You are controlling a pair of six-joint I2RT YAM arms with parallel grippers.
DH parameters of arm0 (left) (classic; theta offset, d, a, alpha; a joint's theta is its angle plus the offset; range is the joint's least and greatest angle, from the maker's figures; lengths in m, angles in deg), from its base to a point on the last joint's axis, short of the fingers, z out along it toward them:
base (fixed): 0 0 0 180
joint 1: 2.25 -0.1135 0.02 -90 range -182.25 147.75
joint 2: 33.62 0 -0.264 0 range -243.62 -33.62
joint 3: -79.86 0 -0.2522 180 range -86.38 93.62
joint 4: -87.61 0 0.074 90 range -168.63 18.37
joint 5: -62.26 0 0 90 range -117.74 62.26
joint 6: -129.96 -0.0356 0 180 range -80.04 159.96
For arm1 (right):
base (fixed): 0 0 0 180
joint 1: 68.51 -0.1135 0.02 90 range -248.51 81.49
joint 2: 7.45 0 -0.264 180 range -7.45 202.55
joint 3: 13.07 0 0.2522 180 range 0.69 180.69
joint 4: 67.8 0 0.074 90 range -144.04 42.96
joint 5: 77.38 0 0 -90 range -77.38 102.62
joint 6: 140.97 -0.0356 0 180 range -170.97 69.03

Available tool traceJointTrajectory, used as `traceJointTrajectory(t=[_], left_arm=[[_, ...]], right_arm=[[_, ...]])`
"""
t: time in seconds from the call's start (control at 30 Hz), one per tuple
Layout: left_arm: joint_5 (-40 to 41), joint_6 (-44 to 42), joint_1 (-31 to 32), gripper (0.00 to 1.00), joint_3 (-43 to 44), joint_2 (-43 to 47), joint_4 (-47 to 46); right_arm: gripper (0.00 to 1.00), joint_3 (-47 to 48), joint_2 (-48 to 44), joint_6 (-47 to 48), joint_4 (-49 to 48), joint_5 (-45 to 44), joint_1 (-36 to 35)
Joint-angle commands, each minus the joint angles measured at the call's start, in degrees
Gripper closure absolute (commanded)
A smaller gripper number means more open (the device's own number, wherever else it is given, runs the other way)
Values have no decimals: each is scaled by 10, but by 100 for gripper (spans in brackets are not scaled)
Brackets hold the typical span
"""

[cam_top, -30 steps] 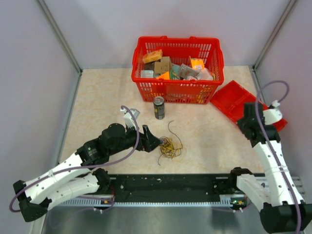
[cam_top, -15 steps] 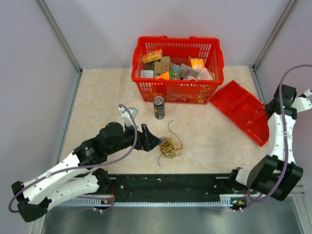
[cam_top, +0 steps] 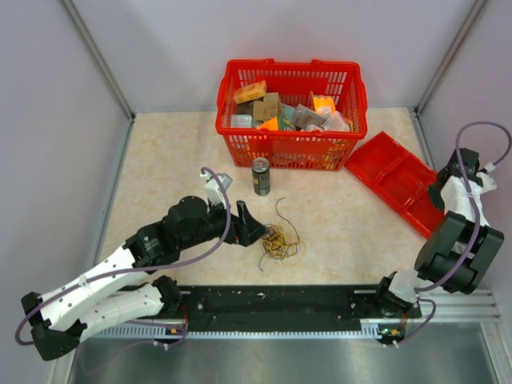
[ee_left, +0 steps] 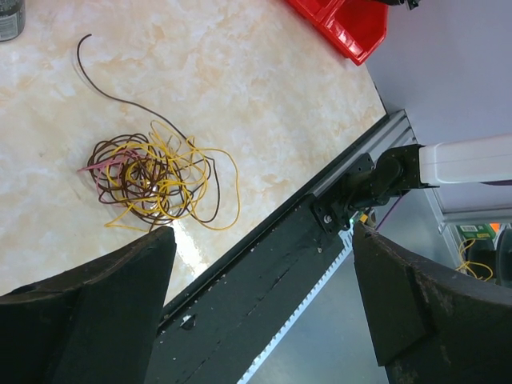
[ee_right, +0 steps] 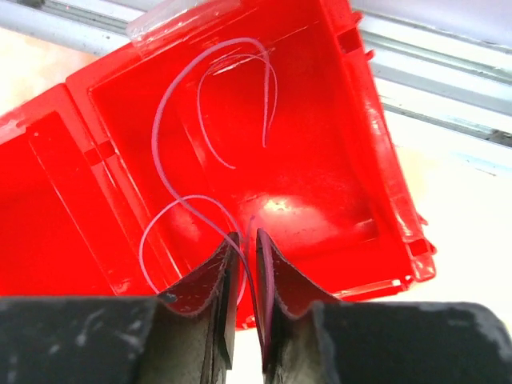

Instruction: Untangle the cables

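Note:
A tangle of thin dark brown and yellow cables (cam_top: 278, 240) (ee_left: 152, 180) lies on the table in front of the drink can, with one dark end curling up toward the can. My left gripper (cam_top: 258, 230) (ee_left: 262, 240) hovers just left of the tangle, jaws wide open and empty. My right gripper (cam_top: 442, 192) (ee_right: 246, 236) hangs over the red tray (cam_top: 396, 172) (ee_right: 320, 120). A single pale purple cable (ee_right: 164, 128) lies looped in that tray. Its near end runs through the narrow gap between the slightly parted fingers, which do not pinch it.
A red basket (cam_top: 288, 148) full of small boxes stands at the back. A dark drink can (cam_top: 261, 176) (ee_left: 10, 20) stands upright just before it. The black rail (cam_top: 280, 300) (ee_left: 264, 264) runs along the near edge.
My right arm has swung out to the far right over the red tray and its jaws have parted a little. The left gripper has hardly moved.

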Motion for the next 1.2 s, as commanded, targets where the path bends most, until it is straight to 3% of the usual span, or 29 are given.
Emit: traceJointTrajectory(t=[0.0,0.1,0.2,0.3,0.43,0.47,0.53,0.6,0.9,1.17], left_arm=[[-5,0,-1,5,4,6,-25],[-8,-2,-1,5,5,1,-27],[-14,-4,-1,5,9,-4,-28],[-11,-4,-1,5,10,-5,-29],[2,-6,-1,3,6,1,-21],[7,-7,-1,3,3,3,-18],[17,-7,-1,1,-1,6,-14],[18,-12,-2,2,-2,6,-9],[50,-25,-2,2,2,-3,-1],[105,-23,-15,4,-20,-21,4]], right_arm=[[100,3,-36,14,4,-75,4],[100,6,-23,10,25,-121,4],[100,3,-3,11,27,-110,2],[86,9,14,24,27,-102,-12],[78,52,11,115,36,-28,-46],[62,62,0,128,47,-44,-69],[1,68,-35,130,62,-133,-125],[1,63,-61,136,65,-155,-154],[2,4,-171,158,62,-76,-190],[13,-59,-264,156,-7,93,-468]])
